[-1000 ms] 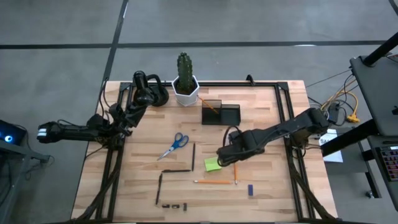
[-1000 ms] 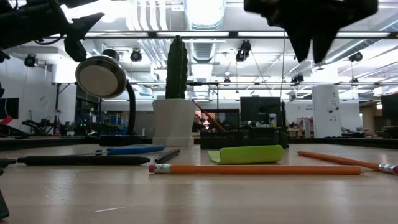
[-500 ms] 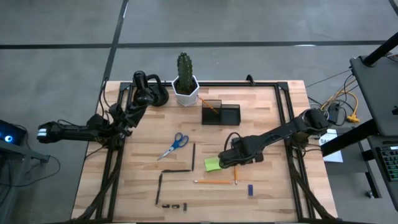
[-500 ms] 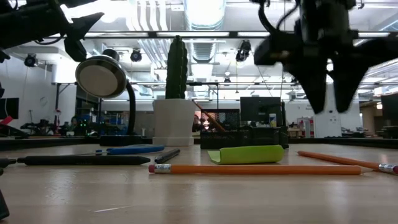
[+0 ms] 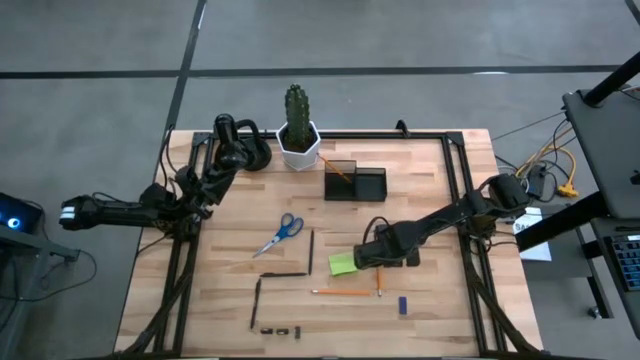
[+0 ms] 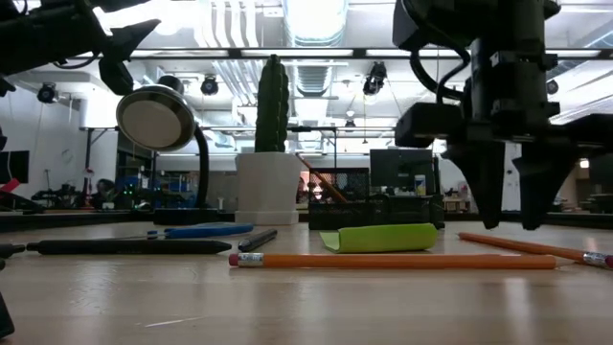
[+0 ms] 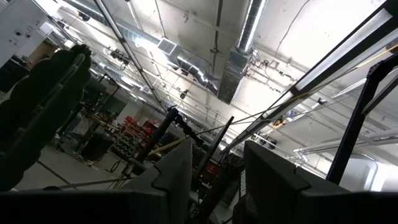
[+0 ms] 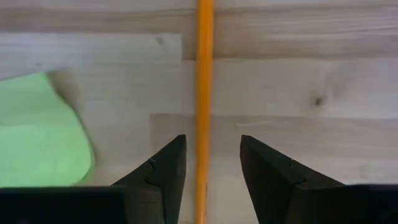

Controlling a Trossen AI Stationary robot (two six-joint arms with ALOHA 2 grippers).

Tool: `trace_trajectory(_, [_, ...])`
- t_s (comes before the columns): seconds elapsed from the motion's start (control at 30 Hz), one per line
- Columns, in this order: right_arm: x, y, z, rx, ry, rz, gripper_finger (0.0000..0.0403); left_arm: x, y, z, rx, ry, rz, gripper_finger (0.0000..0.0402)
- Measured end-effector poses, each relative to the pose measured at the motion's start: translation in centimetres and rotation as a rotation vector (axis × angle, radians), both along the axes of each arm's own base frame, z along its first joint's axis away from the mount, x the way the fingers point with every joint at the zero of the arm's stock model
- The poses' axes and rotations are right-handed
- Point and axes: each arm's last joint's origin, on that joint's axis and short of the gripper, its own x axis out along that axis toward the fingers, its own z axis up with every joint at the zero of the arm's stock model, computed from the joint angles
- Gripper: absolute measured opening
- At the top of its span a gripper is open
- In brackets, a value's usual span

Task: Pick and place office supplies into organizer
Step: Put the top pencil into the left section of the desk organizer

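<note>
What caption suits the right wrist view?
Open right claw straddling a thin orange pencil beside a lime-green sticky-note pad.

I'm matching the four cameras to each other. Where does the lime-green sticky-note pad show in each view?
High view: sticky-note pad at table centre, just left of the right gripper.
Low view: flat green slab, mid-picture, behind the front orange pencil.
Left wrist view: not in it.
Right wrist view: at the left edge.
Shared landmark: the orange pencil between the right gripper's open fingers.
</note>
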Motion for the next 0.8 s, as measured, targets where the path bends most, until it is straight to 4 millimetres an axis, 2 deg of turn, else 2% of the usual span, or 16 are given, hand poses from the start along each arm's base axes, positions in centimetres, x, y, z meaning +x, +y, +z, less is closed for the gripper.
trace_trajectory(0.3, [0.17, -0.28, -0.06, -0.085, -0.036, 0.015, 0.0125, 0.00, 0.00, 0.00, 0.000, 0.000, 0.001, 0.0130])
trace_trajectory(0.8, [0.51, -1.02, 0.17, -0.108, -0.031, -0.007, 0.0123, 0.03, 0.00, -0.05, 0.000, 0.004, 0.002, 0.0130])
